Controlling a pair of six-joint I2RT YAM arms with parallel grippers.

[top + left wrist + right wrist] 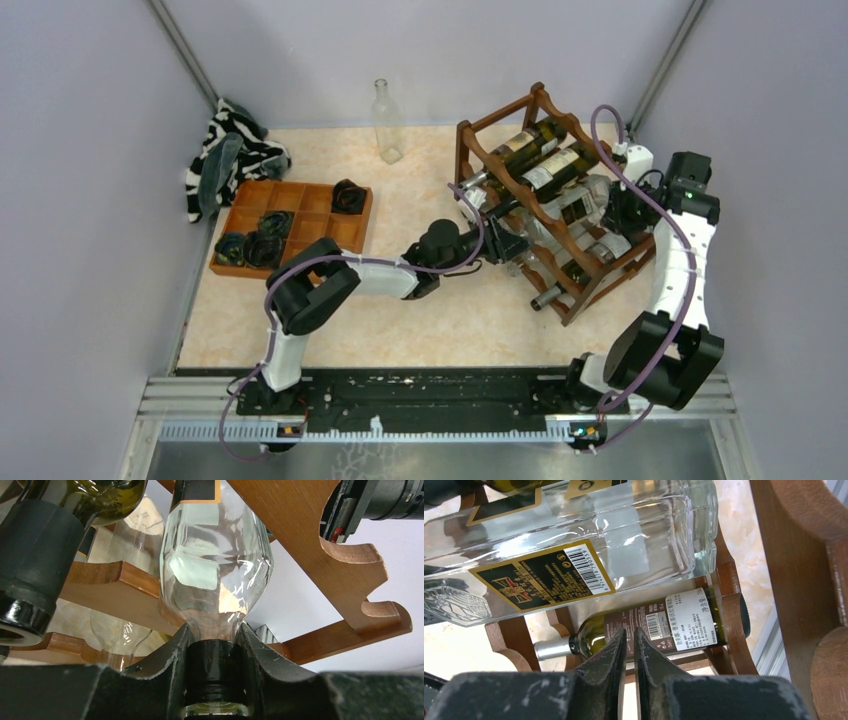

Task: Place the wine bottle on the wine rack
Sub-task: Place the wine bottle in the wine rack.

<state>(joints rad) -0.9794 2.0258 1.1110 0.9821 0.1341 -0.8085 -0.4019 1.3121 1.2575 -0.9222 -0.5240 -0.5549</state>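
Wine bottle [215,565] first: it is clear glass with a black-and-gold label, and it lies on its side inside the wine rack [345,560], body resting across the scalloped wooden rails. Its black-capped neck pokes out toward the left gripper [215,645], whose fingers [170,655] are clamped on that neck just below the shoulder.

The right gripper [630,640] hangs at the far side of the rack with its jaws pressed together on nothing, pointing at a green wine bottle [649,625] one tier lower.

To my eye this bottle will handle as rigid, smooth and breakable. It looks empty, but thick glass like that should still carry some weight. Held at the neck alone, the long body would lever hard against the fingers if it were lifted, so I'd keep the rails bearing the load. The neck seems the sensible grip: narrow enough for the jaws, and the capsule looks less slick than bare glass. A dark-capped bottle [35,565] lies just beside it, so any sideways knock risks glass on glass.
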